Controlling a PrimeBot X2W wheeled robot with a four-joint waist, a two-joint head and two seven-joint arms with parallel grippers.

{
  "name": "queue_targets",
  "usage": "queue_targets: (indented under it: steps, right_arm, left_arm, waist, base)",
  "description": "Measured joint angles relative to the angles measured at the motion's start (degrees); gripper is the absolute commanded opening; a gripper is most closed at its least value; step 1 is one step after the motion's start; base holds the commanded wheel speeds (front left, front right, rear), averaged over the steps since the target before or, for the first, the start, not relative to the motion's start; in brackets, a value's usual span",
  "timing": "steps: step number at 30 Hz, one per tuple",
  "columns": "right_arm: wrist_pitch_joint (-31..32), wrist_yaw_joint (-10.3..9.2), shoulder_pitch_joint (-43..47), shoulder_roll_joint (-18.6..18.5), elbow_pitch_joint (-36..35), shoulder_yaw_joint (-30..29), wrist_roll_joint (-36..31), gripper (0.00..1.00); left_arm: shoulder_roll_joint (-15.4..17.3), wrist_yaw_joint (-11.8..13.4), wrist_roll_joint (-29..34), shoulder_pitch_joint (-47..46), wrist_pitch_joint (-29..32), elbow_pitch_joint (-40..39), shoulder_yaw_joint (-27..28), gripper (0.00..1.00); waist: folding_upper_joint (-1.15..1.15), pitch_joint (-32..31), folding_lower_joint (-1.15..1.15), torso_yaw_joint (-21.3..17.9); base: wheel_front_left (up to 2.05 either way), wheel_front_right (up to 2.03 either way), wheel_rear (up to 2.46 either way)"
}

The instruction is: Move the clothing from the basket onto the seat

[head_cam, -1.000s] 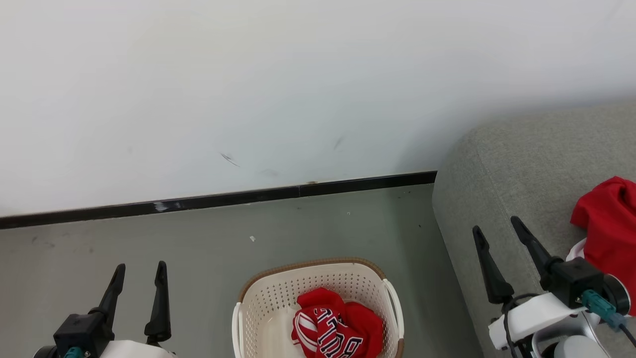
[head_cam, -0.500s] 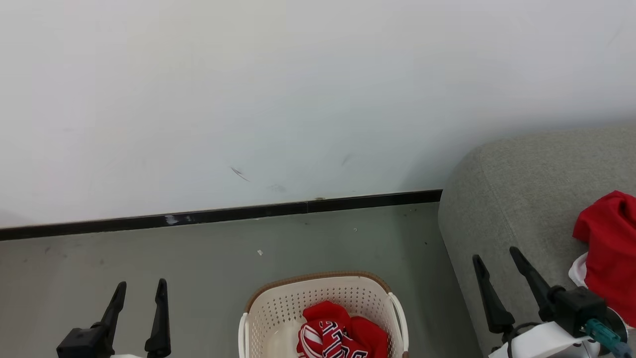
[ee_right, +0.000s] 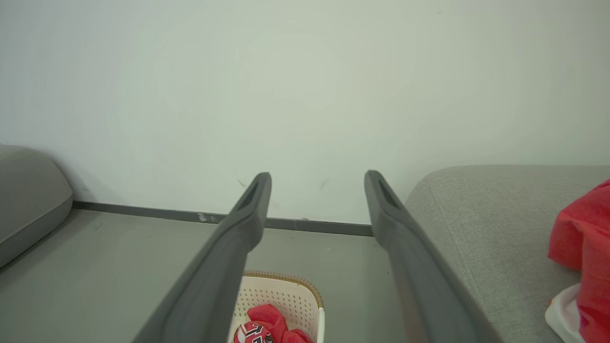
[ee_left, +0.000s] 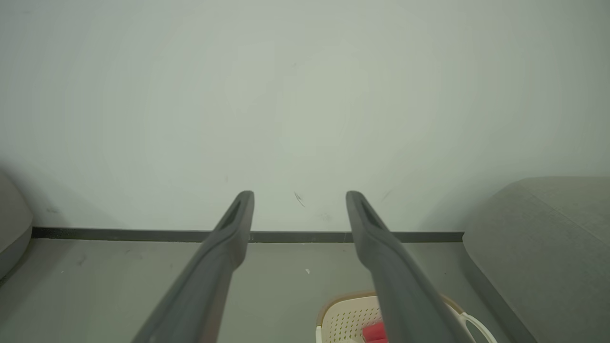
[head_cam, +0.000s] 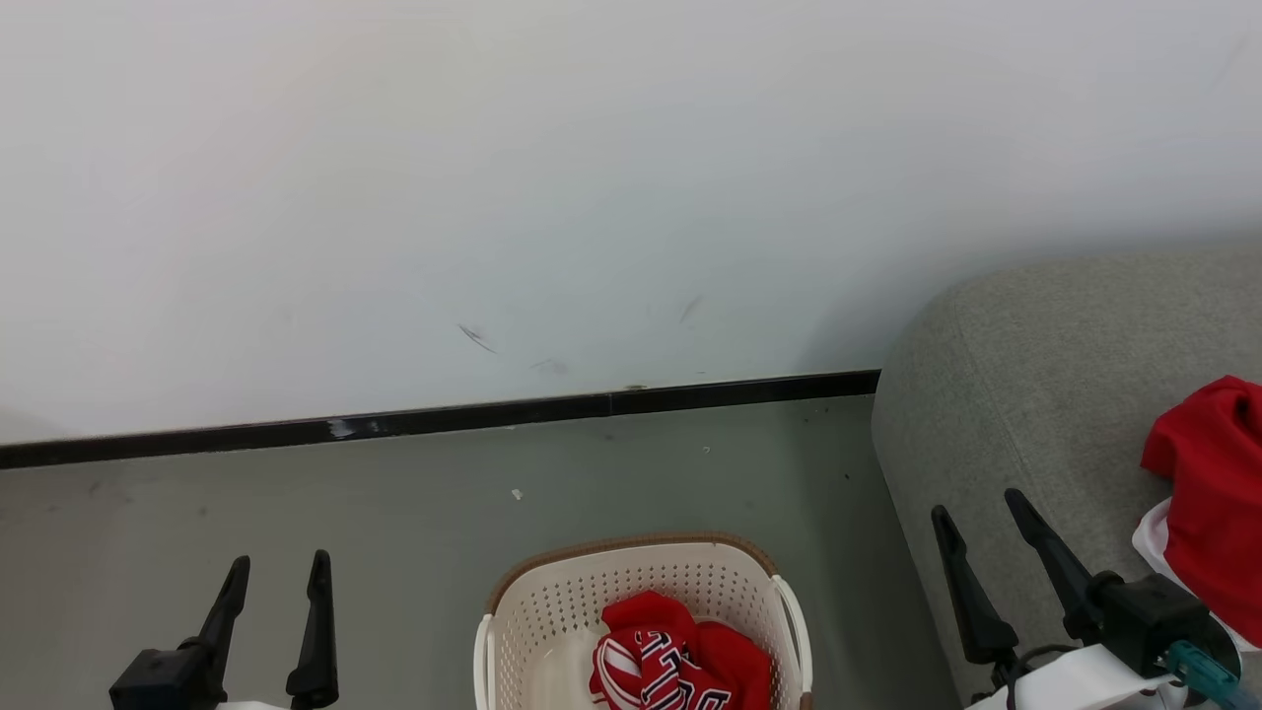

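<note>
A cream basket [head_cam: 552, 602] with a brown rim stands on the floor at the bottom centre, holding crumpled red clothing [head_cam: 675, 656] with white stripes and black lettering. More red clothing [head_cam: 1208, 493] with a white edge lies on the grey seat [head_cam: 1025, 394] at the right. My left gripper [head_cam: 280, 564] is open at the lower left, left of the basket. My right gripper [head_cam: 976, 501] is open over the seat's front corner, left of the red cloth. In the right wrist view the basket [ee_right: 295, 293] and its clothing [ee_right: 267, 324] show between the fingers [ee_right: 238, 238]. Nothing is held.
A white wall with a black skirting board [head_cam: 444, 419] runs behind the grey floor [head_cam: 394, 513]. In both wrist views another grey cushion edge [ee_right: 28, 195] sits at the far left. Open floor lies between the basket and the wall.
The head camera tilted upward, so the whole scene slid down the picture. Both grippers stayed open and the clothing in the basket and on the seat did not move.
</note>
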Motion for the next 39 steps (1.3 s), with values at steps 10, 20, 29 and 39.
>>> queue_targets:
  steps: [10, 20, 29, 39]
  right_arm:
    - [0.0, 0.0, 0.23, 0.01, -1.36, -0.11, -0.01, 1.0]
    - [-0.01, 0.0, 1.18, 0.03, -2.61, -0.85, -0.08, 1.0]
    - [0.01, 0.0, 0.84, 0.04, -5.75, -1.76, -3.64, 1.0]
    - [0.52, 0.0, 0.32, 0.08, -8.47, -3.53, -5.33, 1.0]
  left_arm:
    - [0.23, 0.0, -0.36, 0.0, 0.01, -0.53, 0.21, 1.0]
    - [1.77, -0.97, 0.07, -0.38, 1.59, -1.32, -1.09, 1.0]
    - [1.21, -3.09, 0.77, -5.07, 4.66, -0.47, -5.78, 1.0]
    - [-2.09, -5.61, 2.01, -11.65, 8.37, 4.42, -11.18, 1.0]
  waist:
    - [0.0, 1.03, 0.0, 0.11]
    - [0.0, 2.77, 0.0, -0.18]
    - [0.0, 4.99, 0.0, -0.89]
    - [0.0, 8.91, 0.0, -2.31]
  base:
    - [0.0, 0.0, 0.0]
    - [0.0, 0.0, 0.0]
    - [0.0, 0.0, 0.0]
    - [0.0, 0.0, 0.0]
